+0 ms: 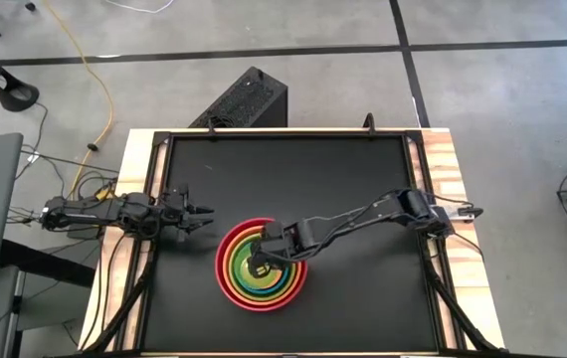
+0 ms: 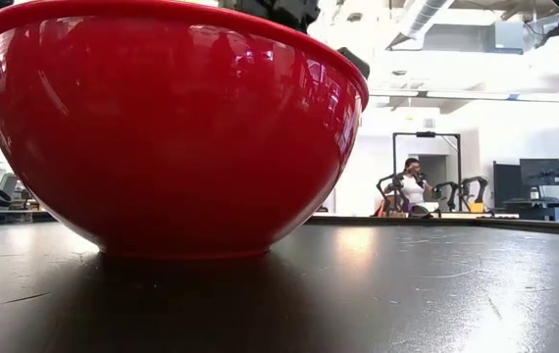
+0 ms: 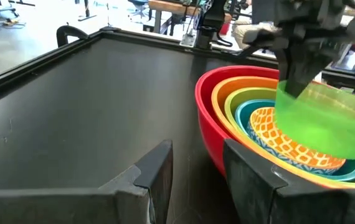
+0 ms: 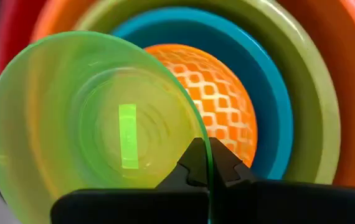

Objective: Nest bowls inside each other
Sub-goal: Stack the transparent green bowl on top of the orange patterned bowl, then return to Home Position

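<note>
A stack of nested bowls stands left of the table's middle: big red (image 1: 226, 280) (image 2: 162, 127), then orange (image 3: 224, 102), lime green, blue (image 4: 271, 81), and an orange-and-white patterned bowl (image 3: 277, 137) (image 4: 224, 93) innermost. Over the stack my right gripper (image 1: 257, 267) (image 4: 207, 174) is shut on a small clear-green bowl (image 3: 317, 121) (image 4: 96, 118). My left gripper (image 1: 207, 219) (image 3: 196, 174) waits open at the table's left edge, level, pointing at the stack with nothing between its fingers. My right gripper pinches the small green bowl's rim (image 4: 207, 155), one finger inside the bowl and one outside. The fingers slant down from the table's right side. The bowl hangs tilted below them over the patterned bowl; whether it touches that bowl I cannot tell.
The black tabletop (image 1: 363, 298) has a raised frame along its edges, with free room right of and beyond the stack. A black box (image 1: 244, 99) stands past the far edge. In the low view a person (image 2: 415, 181) sits far back in the room.
</note>
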`<act>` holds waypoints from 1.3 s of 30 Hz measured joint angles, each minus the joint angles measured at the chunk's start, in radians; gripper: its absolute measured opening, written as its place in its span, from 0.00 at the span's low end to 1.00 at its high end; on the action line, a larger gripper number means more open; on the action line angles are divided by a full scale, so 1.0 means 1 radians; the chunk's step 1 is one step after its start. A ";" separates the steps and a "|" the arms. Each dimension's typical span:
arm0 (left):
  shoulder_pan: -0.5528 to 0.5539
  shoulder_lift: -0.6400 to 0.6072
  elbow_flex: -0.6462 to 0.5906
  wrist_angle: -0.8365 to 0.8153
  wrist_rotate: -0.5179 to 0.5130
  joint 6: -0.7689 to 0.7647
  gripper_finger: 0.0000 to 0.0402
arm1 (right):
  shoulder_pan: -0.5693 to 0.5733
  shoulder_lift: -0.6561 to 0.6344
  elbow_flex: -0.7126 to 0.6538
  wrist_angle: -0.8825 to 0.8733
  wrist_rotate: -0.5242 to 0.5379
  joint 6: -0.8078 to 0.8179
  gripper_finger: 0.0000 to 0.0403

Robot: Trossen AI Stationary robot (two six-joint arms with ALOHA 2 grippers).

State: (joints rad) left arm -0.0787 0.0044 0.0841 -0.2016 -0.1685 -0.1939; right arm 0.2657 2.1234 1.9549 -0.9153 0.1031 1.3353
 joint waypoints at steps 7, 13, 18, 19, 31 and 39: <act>0.000 0.000 0.000 -0.001 0.000 0.000 0.32 | -0.001 0.010 0.000 -0.047 0.003 0.030 0.00; 0.000 0.000 0.000 -0.002 0.000 0.000 0.32 | -0.002 0.010 0.000 -0.046 0.007 0.030 0.03; 0.000 0.000 0.000 -0.002 0.000 0.000 0.32 | -0.002 0.009 0.000 -0.043 0.008 0.030 0.10; 0.000 0.000 0.000 -0.002 0.000 0.000 0.32 | -0.002 0.009 0.000 -0.045 0.010 0.029 0.12; 0.000 0.000 0.000 -0.003 0.000 0.000 0.32 | -0.006 0.009 0.000 -0.090 0.034 0.034 0.27; 0.000 0.000 0.000 -0.003 0.000 0.000 0.32 | -0.014 -0.019 -0.001 -0.101 0.038 -0.029 0.46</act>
State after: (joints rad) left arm -0.0784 0.0044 0.0841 -0.2043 -0.1684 -0.1944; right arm 0.2516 2.1044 1.9536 -1.0163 0.1410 1.3062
